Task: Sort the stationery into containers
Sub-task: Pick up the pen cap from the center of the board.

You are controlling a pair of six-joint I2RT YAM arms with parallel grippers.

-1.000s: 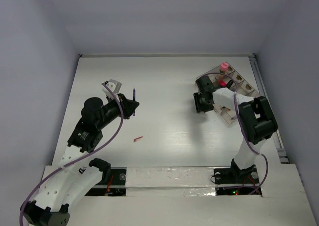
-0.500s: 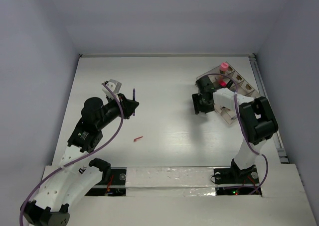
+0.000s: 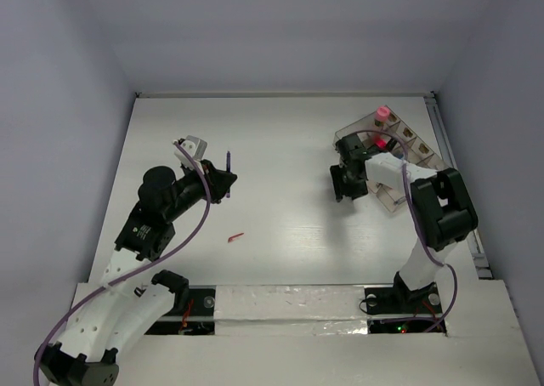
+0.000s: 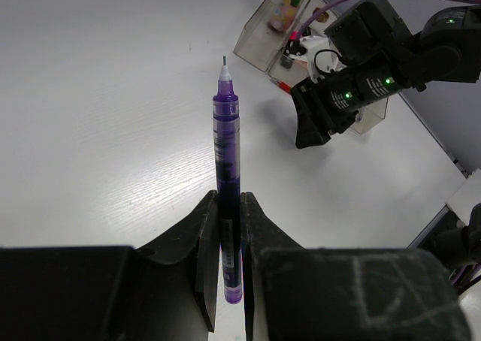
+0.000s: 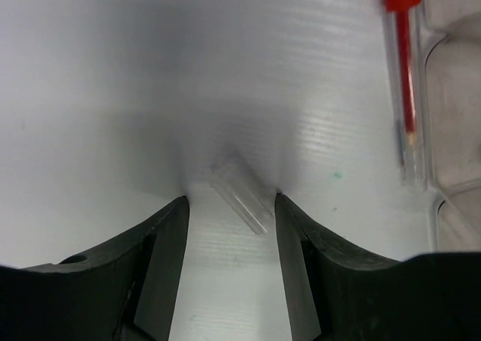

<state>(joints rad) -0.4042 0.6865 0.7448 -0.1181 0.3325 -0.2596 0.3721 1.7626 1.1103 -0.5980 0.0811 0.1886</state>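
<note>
My left gripper is shut on a purple-blue pen and holds it above the left half of the table. In the left wrist view the pen sticks out forward from between the pads, tip away from me. My right gripper is open and low over the table, next to the clear organiser tray. In the right wrist view its jaws straddle a small clear pen cap lying on the table. A red pen lies along the tray's wall. A pink-capped bottle stands in the tray's far end.
A small red piece lies on the table near the left arm. The tray stands at the right back of the table, with the right arm in front of it. Walls enclose the table at back and sides.
My right gripper has shifted slightly toward the near side, beside the tray. My left gripper and its pen have not moved.
</note>
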